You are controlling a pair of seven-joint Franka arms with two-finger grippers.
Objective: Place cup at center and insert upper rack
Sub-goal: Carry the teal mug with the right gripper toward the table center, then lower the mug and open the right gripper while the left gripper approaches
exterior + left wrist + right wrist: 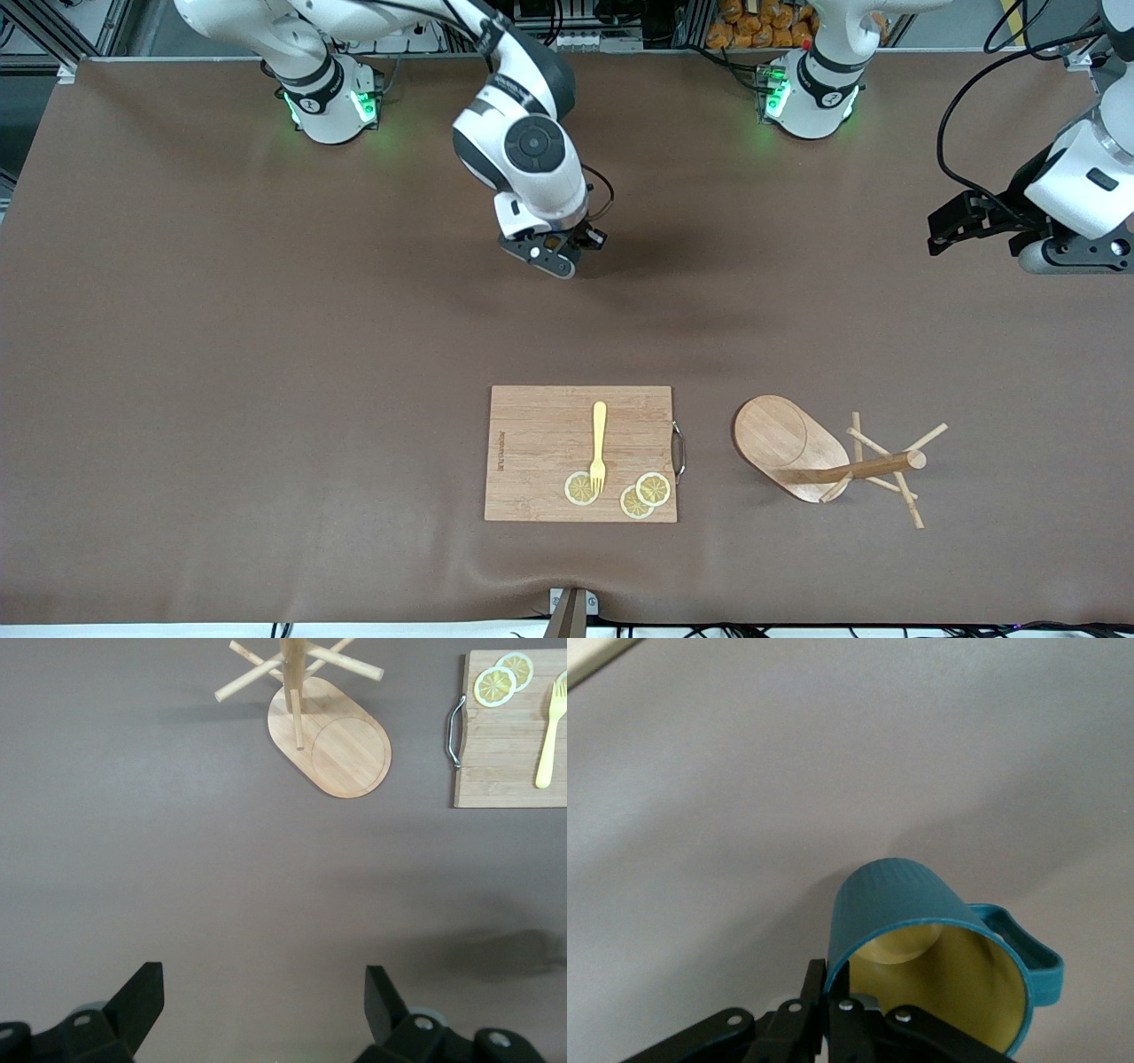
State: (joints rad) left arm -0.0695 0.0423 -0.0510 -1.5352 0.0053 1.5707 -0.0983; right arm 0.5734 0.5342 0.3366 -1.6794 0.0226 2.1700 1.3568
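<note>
My right gripper hangs over the bare table's middle, between the arm bases and the cutting board. In the right wrist view it is shut on the rim wall of the teal cup, one finger inside and one outside; the cup is tilted, showing its yellow inside and handle. The hand hides the cup in the front view. The wooden mug tree stands on its oval base beside the cutting board, toward the left arm's end; it also shows in the left wrist view. My left gripper waits open and empty over bare table.
A rectangular wooden cutting board with a metal handle lies near the front camera. It carries a yellow fork and three lemon slices. The board also shows in the left wrist view. The brown mat covers the table.
</note>
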